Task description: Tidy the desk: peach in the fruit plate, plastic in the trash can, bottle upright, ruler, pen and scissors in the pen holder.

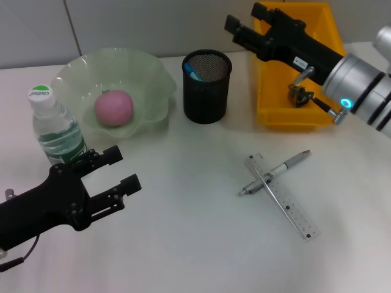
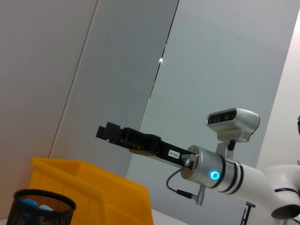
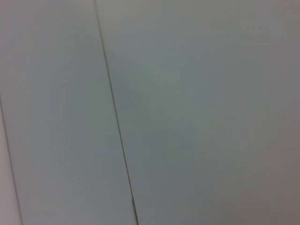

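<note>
Peach (image 1: 113, 107) in my fruit plate (image 1: 153, 76), bottle (image 1: 54, 127) upright beside it. Pen (image 1: 276, 173) crossed with ruler (image 1: 282, 204). My left gripper (image 1: 119, 171) empty, fingers apart; right gripper (image 1: 242, 23) above trash can (image 1: 206, 87).

trash can (image 1: 293, 67): part hidden by right arm | pen holder (image 1: 207, 86): contents unclear

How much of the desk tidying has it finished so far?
Much looks done: the peach sits in the fruit plate, the bottle stands upright, and something blue already sits in the pen holder. The pen and ruler still lie crossed on the desk. Neither the left hand nor the right hand holds anything.
</note>
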Tool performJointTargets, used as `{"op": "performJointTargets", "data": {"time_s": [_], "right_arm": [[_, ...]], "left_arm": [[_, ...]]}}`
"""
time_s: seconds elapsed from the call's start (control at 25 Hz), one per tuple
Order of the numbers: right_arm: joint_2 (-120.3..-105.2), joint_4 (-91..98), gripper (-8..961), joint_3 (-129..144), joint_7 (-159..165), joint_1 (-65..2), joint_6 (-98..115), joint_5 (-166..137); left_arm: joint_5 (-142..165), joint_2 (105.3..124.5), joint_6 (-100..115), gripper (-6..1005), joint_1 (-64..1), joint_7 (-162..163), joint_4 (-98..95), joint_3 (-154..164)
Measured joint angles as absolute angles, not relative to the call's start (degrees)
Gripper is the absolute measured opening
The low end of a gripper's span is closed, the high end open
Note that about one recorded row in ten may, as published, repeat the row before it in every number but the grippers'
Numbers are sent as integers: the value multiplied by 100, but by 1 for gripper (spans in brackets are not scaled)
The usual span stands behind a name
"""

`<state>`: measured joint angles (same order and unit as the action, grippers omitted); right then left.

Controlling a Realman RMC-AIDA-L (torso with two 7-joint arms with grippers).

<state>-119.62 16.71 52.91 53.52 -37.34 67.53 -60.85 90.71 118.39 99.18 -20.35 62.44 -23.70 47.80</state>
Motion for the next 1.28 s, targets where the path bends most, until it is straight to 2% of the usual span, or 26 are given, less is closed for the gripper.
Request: {"op": "performJointTargets", "data": {"time_s": [0.2,0.44,0.72,1.0,1.04,1.16,1.24,1.28], "right_arm": [[-11890,2188,751,5591,6470,-3335,7284,-6457],[-11882,4406,746,5872,8814,-2544,7853,-8491],[-11871,5875,740,5789,10789,-2445,8447,-10494],[-11844,7439,734,5786,12735,-2834,9164,-12256],[-11787,7645,733,5816,13287,-3143,9395,-12729],[-11737,7686,730,5831,13778,-3530,9681,-13232],[-11736,7544,728,5932,14452,-4159,10011,-14111],[-11736,7544,727,5932,14452,-4159,10011,-14111]], "left_arm": [[9071,11841,9900,743,-2135,6175,-2347,4835],[9068,11856,9848,743,-2212,6088,-2322,4968],[9061,11849,9833,743,-2223,6093,-2320,5062],[9071,11804,9834,743,-2135,6084,-2470,5215],[9090,11804,9828,743,-2099,6083,-2590,5334],[9401,11802,9756,743,-2067,6084,-2808,5383],[9515,11803,9718,743,-2066,6089,-2856,5371],[9625,11803,9675,743,-2066,6098,-2912,5361]]}}
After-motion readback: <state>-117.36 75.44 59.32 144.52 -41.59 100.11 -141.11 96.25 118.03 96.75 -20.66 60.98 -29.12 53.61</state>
